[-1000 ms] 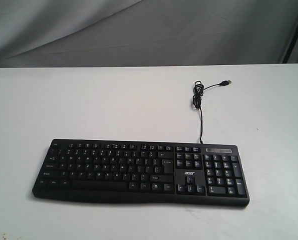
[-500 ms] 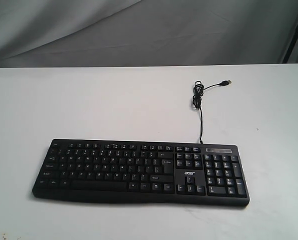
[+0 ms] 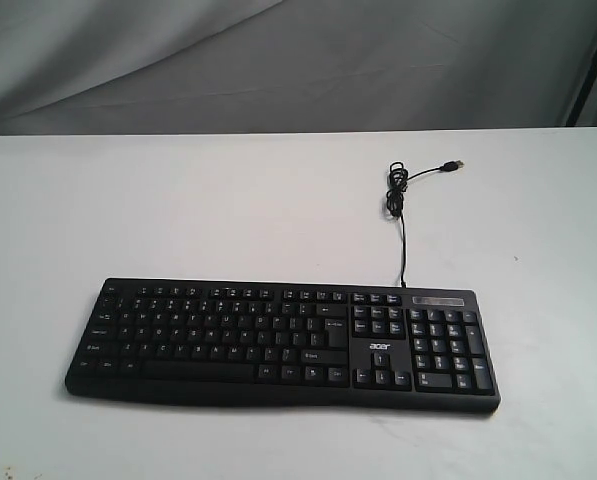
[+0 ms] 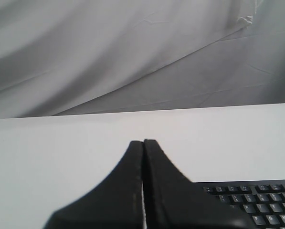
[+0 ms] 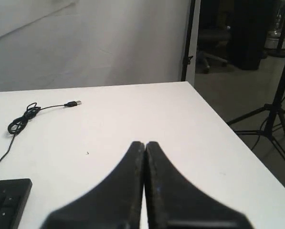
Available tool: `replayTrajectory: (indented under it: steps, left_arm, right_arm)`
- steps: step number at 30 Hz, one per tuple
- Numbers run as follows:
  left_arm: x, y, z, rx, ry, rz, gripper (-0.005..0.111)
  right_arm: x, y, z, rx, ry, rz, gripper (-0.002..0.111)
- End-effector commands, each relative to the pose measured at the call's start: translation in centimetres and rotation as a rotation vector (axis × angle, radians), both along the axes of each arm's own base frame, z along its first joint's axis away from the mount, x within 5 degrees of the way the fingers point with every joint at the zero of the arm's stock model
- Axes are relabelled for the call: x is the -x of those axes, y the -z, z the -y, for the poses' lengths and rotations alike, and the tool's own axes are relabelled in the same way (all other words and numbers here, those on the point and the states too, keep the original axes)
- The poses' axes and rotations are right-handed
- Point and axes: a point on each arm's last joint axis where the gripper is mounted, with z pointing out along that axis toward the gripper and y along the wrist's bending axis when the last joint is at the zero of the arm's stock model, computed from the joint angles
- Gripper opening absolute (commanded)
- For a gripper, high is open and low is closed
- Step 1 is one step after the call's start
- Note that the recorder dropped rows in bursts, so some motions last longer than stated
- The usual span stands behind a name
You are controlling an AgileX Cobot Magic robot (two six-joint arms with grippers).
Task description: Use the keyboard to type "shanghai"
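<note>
The wide black keyboard (image 3: 283,343) with white legends and a small acer logo lies flat near the front of the white table (image 3: 228,210). Its thin black cable (image 3: 402,210) runs back from the right part to a loose coil and a free USB plug. Neither arm shows in the exterior view. In the left wrist view my left gripper (image 4: 143,142) is shut and empty over bare table, with a keyboard corner (image 4: 257,200) off to one side. My right gripper (image 5: 144,143) is shut and empty, with a keyboard corner (image 5: 6,200) and the cable coil (image 5: 20,121) beside it.
A grey cloth backdrop (image 3: 278,60) hangs behind the table. In the right wrist view the table's side edge (image 5: 218,119) drops off to a floor with a tripod stand (image 5: 271,119) and a dark pole (image 5: 190,40).
</note>
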Motion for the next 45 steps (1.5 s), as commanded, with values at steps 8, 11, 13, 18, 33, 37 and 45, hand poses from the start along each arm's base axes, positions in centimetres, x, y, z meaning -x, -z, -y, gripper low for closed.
replayTrajectory:
  steps: [8,11,13,18,33,37,45]
  left_arm:
    - [0.01,-0.01,0.04,0.002,0.006,0.007,0.0]
    - [0.01,-0.01,0.04,0.002,0.006,0.007,0.0]
    - [0.01,-0.01,0.04,0.002,0.006,0.007,0.0]
    - [0.01,-0.01,0.04,0.002,0.006,0.007,0.0]
    - [0.01,-0.01,0.04,0.002,0.006,0.007,0.0]
    - [0.01,-0.01,0.04,0.002,0.006,0.007,0.0]
    - [0.01,-0.01,0.04,0.002,0.006,0.007,0.0]
  right_arm:
    - [0.1,0.39,0.05,0.025,0.004,-0.029,0.0]
    - [0.11,0.48,0.03,0.017,0.004,-0.038,0.0]
    - [0.16,0.69,0.04,0.015,0.005,-0.061,0.0]
    - [0.21,0.88,0.05,0.014,0.005,-0.083,0.0]
    - [0.21,0.89,0.05,0.014,0.005,-0.084,0.0]
    - [0.21,0.89,0.05,0.014,0.005,-0.084,0.0]
    - [0.21,0.89,0.05,0.014,0.005,-0.084,0.0]
